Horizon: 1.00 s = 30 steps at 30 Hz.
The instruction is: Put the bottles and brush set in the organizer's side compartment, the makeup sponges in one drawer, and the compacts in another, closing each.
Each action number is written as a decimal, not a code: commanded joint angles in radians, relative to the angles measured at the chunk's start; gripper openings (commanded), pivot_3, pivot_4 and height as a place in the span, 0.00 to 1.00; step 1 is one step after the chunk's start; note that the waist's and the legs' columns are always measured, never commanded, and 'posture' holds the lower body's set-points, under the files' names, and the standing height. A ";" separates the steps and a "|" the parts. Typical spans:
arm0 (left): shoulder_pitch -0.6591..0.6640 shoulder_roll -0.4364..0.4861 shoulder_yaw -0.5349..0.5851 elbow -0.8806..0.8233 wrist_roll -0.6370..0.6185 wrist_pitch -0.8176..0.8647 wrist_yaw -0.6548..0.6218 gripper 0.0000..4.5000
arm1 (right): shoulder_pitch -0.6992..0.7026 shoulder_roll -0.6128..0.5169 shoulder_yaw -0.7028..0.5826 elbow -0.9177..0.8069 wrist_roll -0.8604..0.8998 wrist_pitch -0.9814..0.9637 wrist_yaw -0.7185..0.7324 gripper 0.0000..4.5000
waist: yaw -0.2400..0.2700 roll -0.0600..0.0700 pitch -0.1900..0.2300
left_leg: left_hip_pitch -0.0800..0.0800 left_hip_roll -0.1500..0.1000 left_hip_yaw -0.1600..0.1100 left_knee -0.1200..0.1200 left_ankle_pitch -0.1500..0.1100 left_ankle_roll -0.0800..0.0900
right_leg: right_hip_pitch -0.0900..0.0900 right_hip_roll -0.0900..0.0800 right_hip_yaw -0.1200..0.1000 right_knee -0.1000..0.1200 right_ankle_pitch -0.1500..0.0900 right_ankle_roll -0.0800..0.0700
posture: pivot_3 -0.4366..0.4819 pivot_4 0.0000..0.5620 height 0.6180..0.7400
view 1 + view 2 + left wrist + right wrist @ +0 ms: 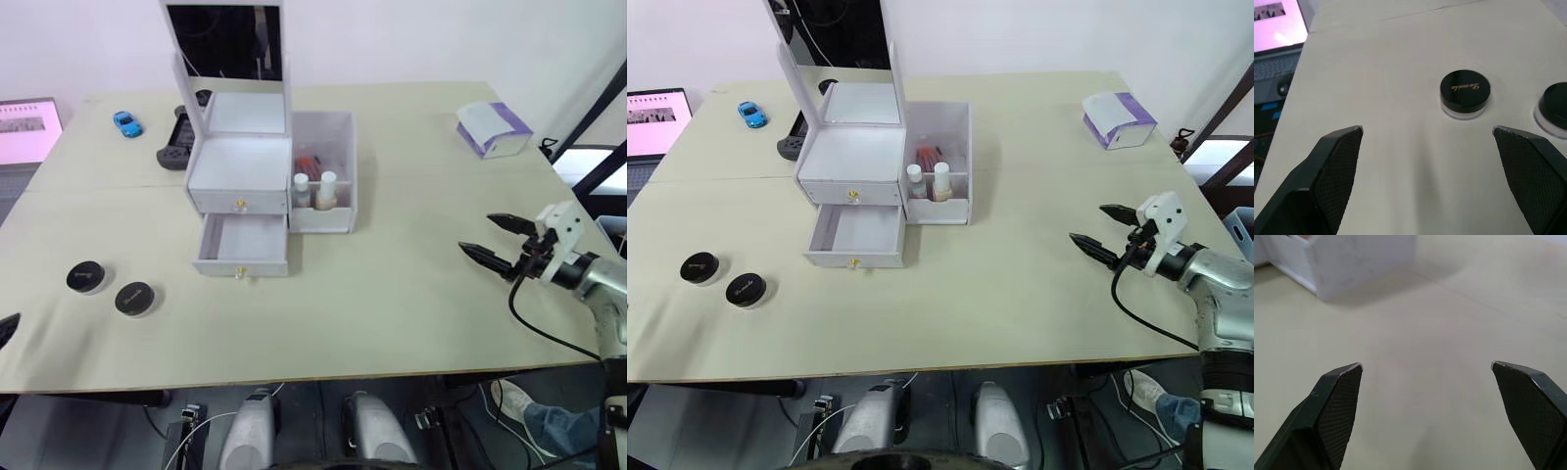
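while the right gripper (pixel 498 242) hangs over bare table (pixel 411 284) with its two fingers spread wide and nothing between them, the organizer (pixel 257 186) sits well off to its left, past an open stretch of tabletop. the organizer's lower drawer (pixel 242 245) is pulled out and looks empty; the upper drawer (pixel 238 190) is pushed in. in the side compartment (pixel 323 176), the part of the organizer nearest this gripper, two bottles (pixel 314 190) stand upright side by side, with something red behind them that is too small to make out. a mirror (pixel 225 41) stands up at the back.

the left gripper (pixel 1427 142) is also wide open and holding nothing, low over the table's left end. two compacts (pixel 110 289), round with black lids, lie just ahead of it, close together but apart; one (pixel 1465 92) sits between the lines of its fingers, the other (pixel 1553 105) just beyond the fingertip on that side.

farther back lie a blue toy car (pixel 126 123), a black controller (pixel 176 145) and a tissue box (pixel 493 128).
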 commanded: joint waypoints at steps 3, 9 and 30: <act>-0.003 -0.004 0.025 -0.009 -0.008 -0.043 -0.010 1.00 | -0.041 -0.017 -0.022 0.011 0.008 -0.029 0.030 1.00 | 0.000 0.000 0.000 | 0.000 0.003 0.000 -0.001 0.000 0.000 | 0.000 0.001 0.000 0.000 0.000 0.000 | 0.48 0.27 1.00; 0.008 -0.048 0.012 -0.112 -0.030 -0.009 0.017 1.00 | -0.049 -0.016 -0.004 -0.114 0.119 0.156 0.123 1.00 | 0.000 0.000 0.000 | 0.002 0.006 0.001 -0.005 0.000 0.000 | -0.001 0.002 0.001 0.000 0.001 -0.001 | 0.48 0.27 1.00; 0.154 -0.544 -0.297 -0.689 0.022 0.009 0.375 1.00 | -0.714 -0.087 0.422 -0.580 0.394 0.884 0.413 1.00 | 0.023 -0.004 -0.002 | 0.001 0.012 0.020 -0.006 0.000 0.000 | -0.007 0.004 0.009 -0.005 0.003 -0.005 | 0.48 0.27 1.00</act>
